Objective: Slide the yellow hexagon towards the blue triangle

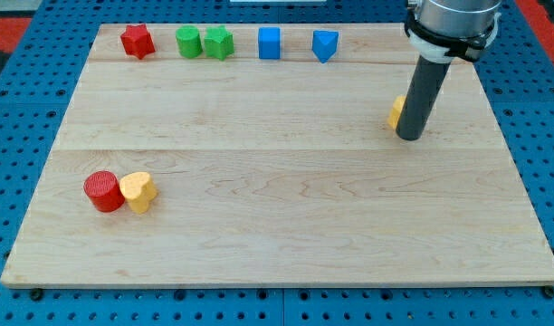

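Observation:
The yellow hexagon [397, 111] lies at the view's right, mostly hidden behind my rod. My tip [409, 137] rests on the board just right of and slightly below it, touching or nearly touching it. The blue triangle [325, 44] sits near the view's top edge, up and to the left of the hexagon.
Along the top edge, from left: a red star [138, 41], a green cylinder [188, 41], a green star [219, 43] and a blue cube [270, 43]. A red cylinder [103, 191] touches a yellow heart-like block [138, 191] at lower left. The wooden board [286, 208] ends at blue pegboard.

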Robot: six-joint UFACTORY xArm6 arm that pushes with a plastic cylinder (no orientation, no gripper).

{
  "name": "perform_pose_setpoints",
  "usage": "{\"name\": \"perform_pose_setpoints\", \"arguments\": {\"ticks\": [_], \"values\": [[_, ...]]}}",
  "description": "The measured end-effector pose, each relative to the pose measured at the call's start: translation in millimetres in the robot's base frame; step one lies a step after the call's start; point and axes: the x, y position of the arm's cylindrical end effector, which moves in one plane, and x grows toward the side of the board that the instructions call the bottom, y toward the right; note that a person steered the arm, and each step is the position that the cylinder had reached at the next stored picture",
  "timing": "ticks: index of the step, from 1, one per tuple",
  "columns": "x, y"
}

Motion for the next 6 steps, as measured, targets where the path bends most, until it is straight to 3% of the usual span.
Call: {"name": "perform_pose_setpoints", "arguments": {"ticks": [2,3,5,6], "values": [[-58.2,47.8],[-67.3,50.3],[-44.6,34.7],[-44.6,-7.2]]}}
